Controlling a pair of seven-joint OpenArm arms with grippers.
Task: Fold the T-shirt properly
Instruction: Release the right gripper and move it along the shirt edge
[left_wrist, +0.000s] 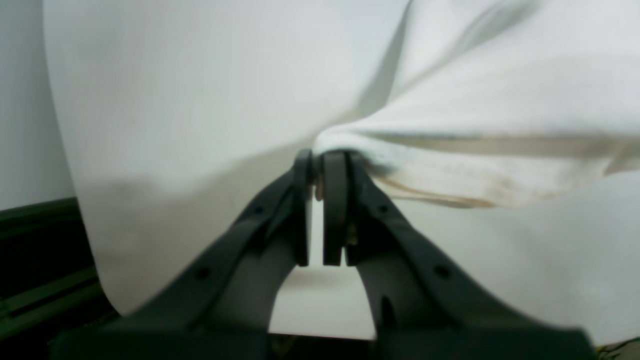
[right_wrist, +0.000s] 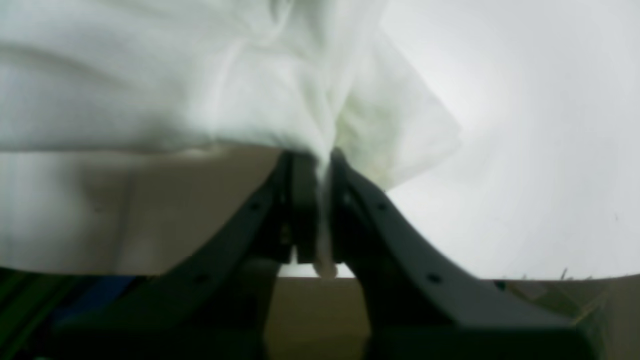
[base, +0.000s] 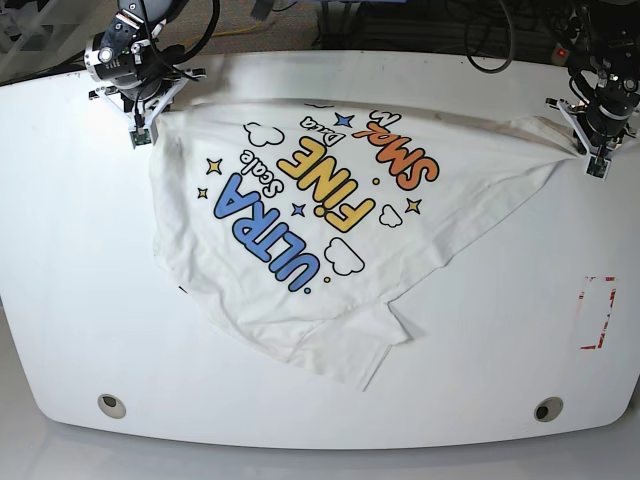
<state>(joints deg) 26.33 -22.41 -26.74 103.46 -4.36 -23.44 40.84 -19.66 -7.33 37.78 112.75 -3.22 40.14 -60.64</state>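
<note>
T-shirt (base: 300, 215) print-up, seemingly gripper-held both corners

A: What are you counting on the table (base: 70, 300)?
B: I'm seeing one T-shirt (base: 300, 210), two grippers, at ten (base: 140, 128) and two o'clock (base: 593, 158), and two round holes, at seven (base: 112, 405) and five (base: 546, 409).

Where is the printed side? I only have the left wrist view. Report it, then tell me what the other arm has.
Observer: The print faces up. The T-shirt lies spread on the table, with its lettering showing in the base view.
Operator: Now the other arm.
Observer: The right gripper has a bunch of cloth between its jaws, at a far corner of the shirt.
Operator: Describe the near edge.
Observer: It is wrinkled, and a small flap is folded over at the near corner.
</note>
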